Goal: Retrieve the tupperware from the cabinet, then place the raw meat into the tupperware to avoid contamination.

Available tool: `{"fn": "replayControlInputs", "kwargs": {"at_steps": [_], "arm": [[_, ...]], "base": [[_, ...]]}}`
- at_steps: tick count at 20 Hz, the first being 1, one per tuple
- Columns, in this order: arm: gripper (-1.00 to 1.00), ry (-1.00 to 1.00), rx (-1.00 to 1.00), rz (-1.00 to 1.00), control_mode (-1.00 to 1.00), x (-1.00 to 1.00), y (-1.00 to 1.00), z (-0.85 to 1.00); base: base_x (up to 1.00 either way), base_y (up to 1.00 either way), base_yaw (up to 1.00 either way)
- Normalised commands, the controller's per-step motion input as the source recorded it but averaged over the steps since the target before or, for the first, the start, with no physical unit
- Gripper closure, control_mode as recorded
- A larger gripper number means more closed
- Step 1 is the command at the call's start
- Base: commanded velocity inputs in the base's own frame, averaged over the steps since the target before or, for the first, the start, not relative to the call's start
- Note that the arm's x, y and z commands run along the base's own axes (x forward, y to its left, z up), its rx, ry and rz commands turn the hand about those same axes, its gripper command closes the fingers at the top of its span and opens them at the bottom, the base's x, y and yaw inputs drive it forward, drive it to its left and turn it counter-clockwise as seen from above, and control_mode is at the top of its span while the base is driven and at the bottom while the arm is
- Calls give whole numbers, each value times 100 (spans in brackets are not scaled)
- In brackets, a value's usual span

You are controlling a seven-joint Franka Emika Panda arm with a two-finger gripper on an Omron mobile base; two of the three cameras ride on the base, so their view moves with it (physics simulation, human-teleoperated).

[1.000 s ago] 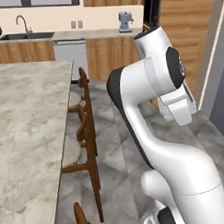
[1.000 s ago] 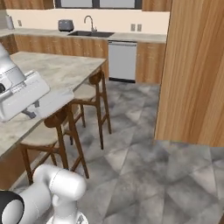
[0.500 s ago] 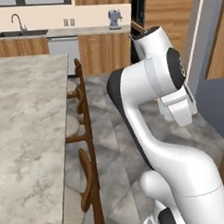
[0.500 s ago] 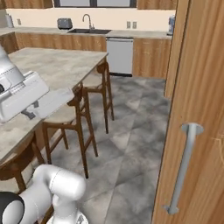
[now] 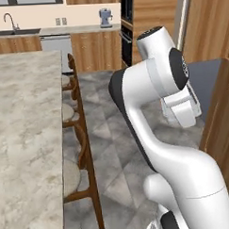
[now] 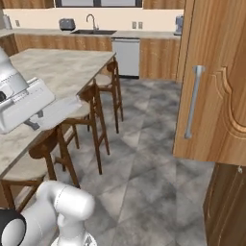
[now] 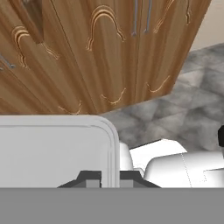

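Note:
The cabinet is the tall brown wood unit at the right, with a carved arch and a vertical silver bar handle. In the hand view its doors fill the upper half, with paired silver handles near the top. My gripper is shut on the rim of the pale grey tupperware. It hangs folded close to the arm, short of the cabinet, seen as a white hand and again over the island's edge. The raw meat is out of view.
A marble-topped island runs along the left with wooden bar stools beside it. The back counter holds a sink, a toaster and a coffee machine. Grey tiled floor lies between the island and the cabinet.
The whole picture has shifted, so the base has driven and turned. The cabinet now stands larger at the right and the island sits further left. The arm's pose looks unchanged.

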Motion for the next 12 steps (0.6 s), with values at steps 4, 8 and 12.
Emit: {"fn": "replayControlInputs", "kwargs": {"at_steps": [4,8,12], "arm": [[100,0,0,0,100,0,0,0],[100,0,0,0,100,0,0,0],[100,0,0,0,100,0,0,0]], "base": [[-100,-3,0],[-99,0,1],[-68,-1,4]]}}
